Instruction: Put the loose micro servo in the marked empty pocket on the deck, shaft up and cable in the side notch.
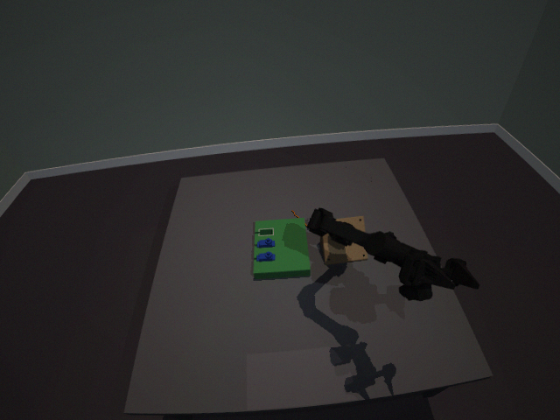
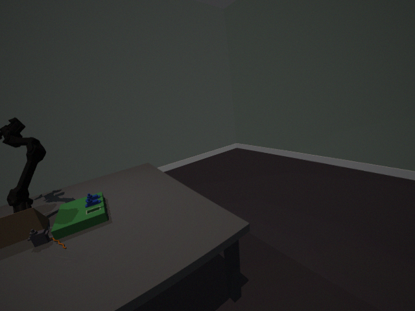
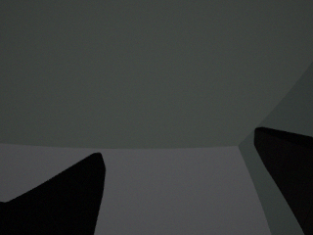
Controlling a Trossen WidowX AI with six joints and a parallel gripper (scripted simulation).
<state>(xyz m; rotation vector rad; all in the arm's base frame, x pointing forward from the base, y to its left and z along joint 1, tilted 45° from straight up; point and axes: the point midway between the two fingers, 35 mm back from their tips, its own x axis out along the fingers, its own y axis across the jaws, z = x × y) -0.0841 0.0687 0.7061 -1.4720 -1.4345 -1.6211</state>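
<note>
A: Our gripper point(image 1: 465, 287) point(image 2: 1, 132) point(image 3: 180, 149) is wide, nothing held. Servo?
B: Servo point(image 2: 39, 238) is well below it. Probably light, stiff; cable point(image 1: 296, 213) point(image 2: 59, 242) softer. We should pinch the body sides.

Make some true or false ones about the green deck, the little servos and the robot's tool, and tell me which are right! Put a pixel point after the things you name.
1. The deck point(image 1: 289, 262) point(image 2: 76, 207) is green. True.
2. Three blue servos are in the deck. False: there are two blue servos point(image 1: 265, 256) point(image 2: 93, 203).
3. The loose servo point(image 2: 40, 238) is on the table point(image 1: 203, 293) point(image 2: 167, 227). True.
4. Its cable point(image 1: 295, 213) point(image 2: 59, 243) is green. False: it's orange.
5. The tool point(image 1: 465, 287) point(image 2: 2, 131) point(image 3: 180, 149) is open. True.
6. The marked pocket point(image 1: 265, 232) point(image 2: 93, 210) is full. False: it's empty.
</note>
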